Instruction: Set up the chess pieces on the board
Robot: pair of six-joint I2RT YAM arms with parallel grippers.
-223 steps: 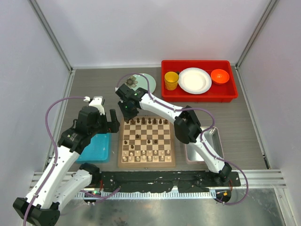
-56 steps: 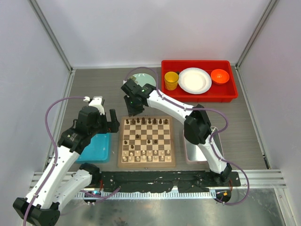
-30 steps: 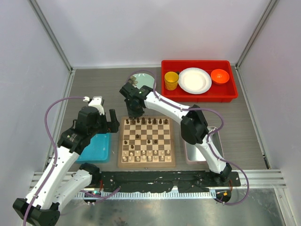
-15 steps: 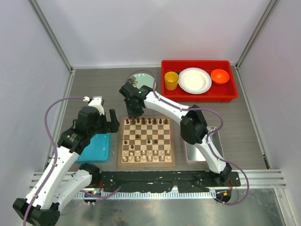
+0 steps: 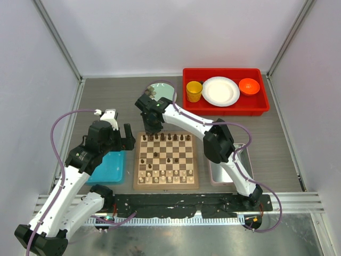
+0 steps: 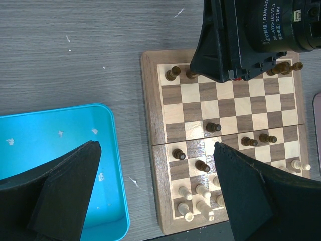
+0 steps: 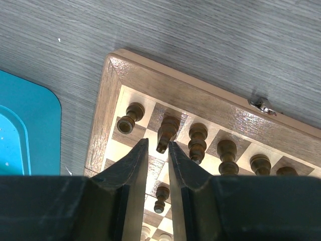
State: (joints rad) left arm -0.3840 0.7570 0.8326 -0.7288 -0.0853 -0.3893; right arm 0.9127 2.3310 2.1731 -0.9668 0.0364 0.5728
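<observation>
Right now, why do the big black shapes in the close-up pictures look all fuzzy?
Left wrist view: the left fingers sit right by the lens, so they blur, while the board is sharp. Right wrist view: the right fingers go soft too, but the dark chess pieces look crisp. Top external view: evenly lit, faint shadows only.

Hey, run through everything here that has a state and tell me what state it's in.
left gripper, open, empty.
right gripper, part open, empty, above dark chess piece.
board, lying open flat, partly set.
yellow cup, upright.
blue tray, no pieces in it.
</observation>
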